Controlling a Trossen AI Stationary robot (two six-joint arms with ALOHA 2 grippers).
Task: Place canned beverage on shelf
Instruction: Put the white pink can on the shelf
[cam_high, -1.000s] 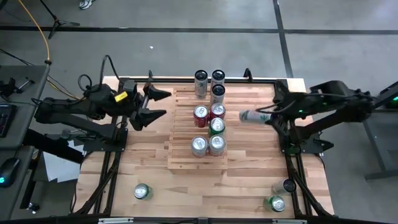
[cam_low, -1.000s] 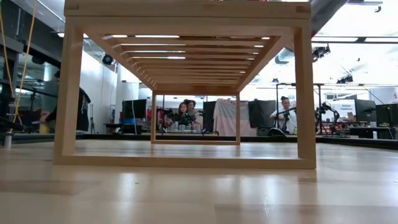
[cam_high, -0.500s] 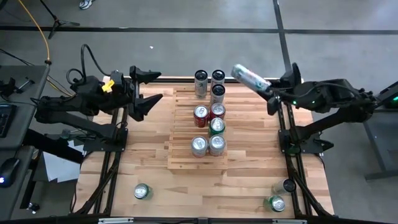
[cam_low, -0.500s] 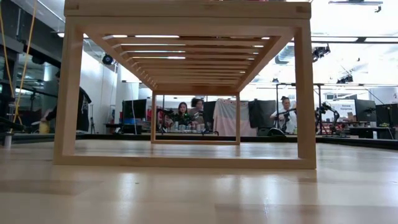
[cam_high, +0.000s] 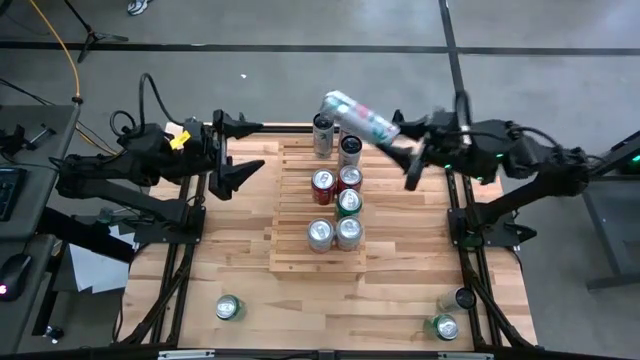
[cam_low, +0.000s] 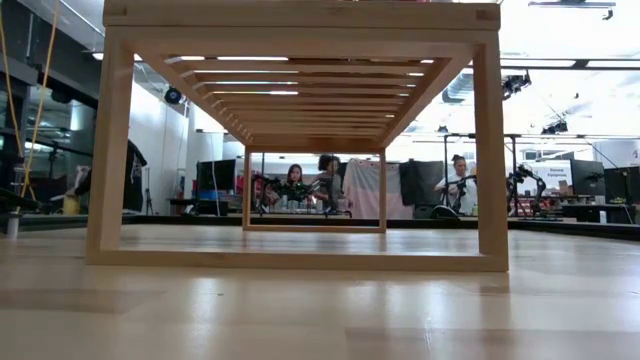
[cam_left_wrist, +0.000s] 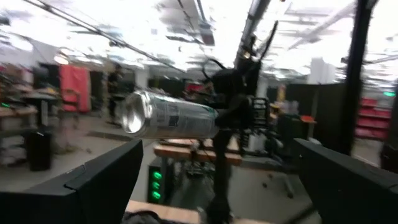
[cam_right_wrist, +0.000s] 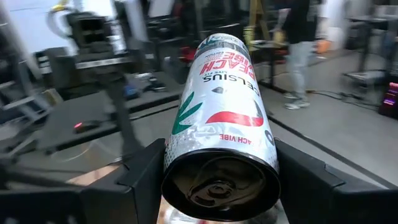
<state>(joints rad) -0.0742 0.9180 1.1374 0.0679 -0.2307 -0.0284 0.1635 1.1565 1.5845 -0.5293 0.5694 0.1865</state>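
Observation:
A slim silver canned beverage (cam_high: 360, 115) with red and green print lies level in the air over the far right part of the shelf (cam_high: 300, 215), a pale slatted rack on the table. My right gripper (cam_high: 402, 140) is shut on it. The left wrist view shows the same can (cam_left_wrist: 168, 115) from the side. Several cans (cam_high: 348, 203) stand upright on the shelf's slats. My left gripper (cam_high: 245, 148) hangs open with nothing in it at the shelf's far left, raised off the table. The low view shows only the shelf (cam_low: 300, 140) from the front. My right gripper pinches the can's round wall (cam_right_wrist: 177, 149) between its two fingers (cam_right_wrist: 140, 177), near the end closest to the wrist. The fingers come in level from the table's right and lie along the can, which sticks out past them toward the left. The can is level and lifted clear.
A green can (cam_high: 229, 307) stands on the table near the front left. Two more cans (cam_high: 443, 326) stand at the front right corner. A black frame (cam_high: 455, 215) runs along the table's sides. People are in the room behind the table.
My right gripper has risen from beside the shelf's right edge and gone toward the far edge, then left, tipping up to level. The can has come up with it and now lies over the shelf's far end. My left gripper has rolled about its own axis and stayed open.

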